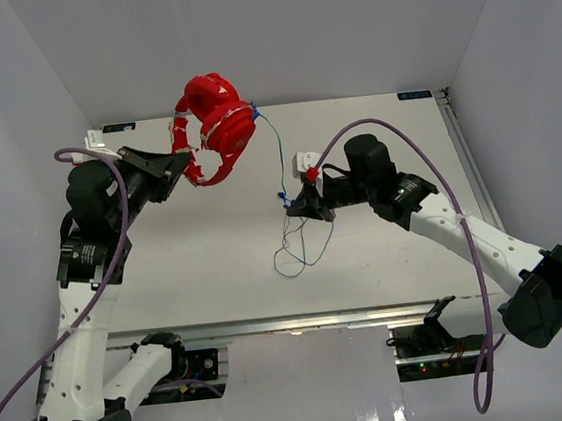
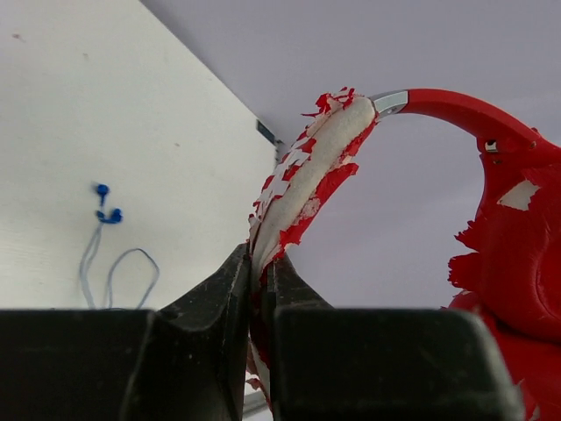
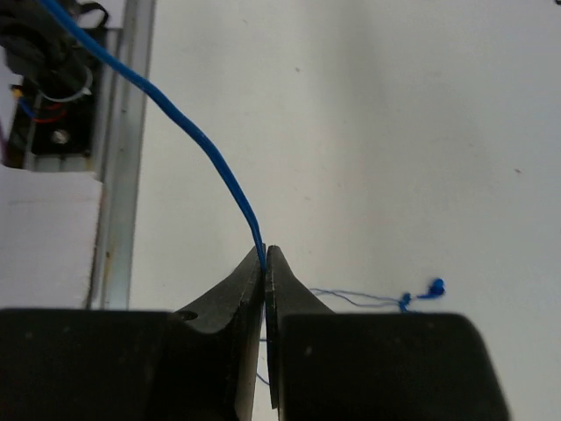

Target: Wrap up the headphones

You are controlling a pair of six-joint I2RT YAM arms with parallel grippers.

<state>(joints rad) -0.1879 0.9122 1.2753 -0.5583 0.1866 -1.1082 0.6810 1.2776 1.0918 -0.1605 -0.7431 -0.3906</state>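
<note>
Since the cord has to be drawn out straight before it can be wound, the two hands split the work. The left hand is pinched shut on the flaking padded headband and holds the headphones up near the far left of the tabletop, roughly 11 o'clock from its centre. The earcups sit at 1 o'clock of that hand; they look lifted clear of the surface, though the overhead view does not settle it. The right hand, near mid-table, is pressed together on the thin blue cord, which runs from it toward 11 o'clock up to the earcup. Spare cord lies in loose loops at 6 o'clock of the right hand, with the plug close beside that hand. Judged stage: cord gripped, winding not yet begun.
</note>
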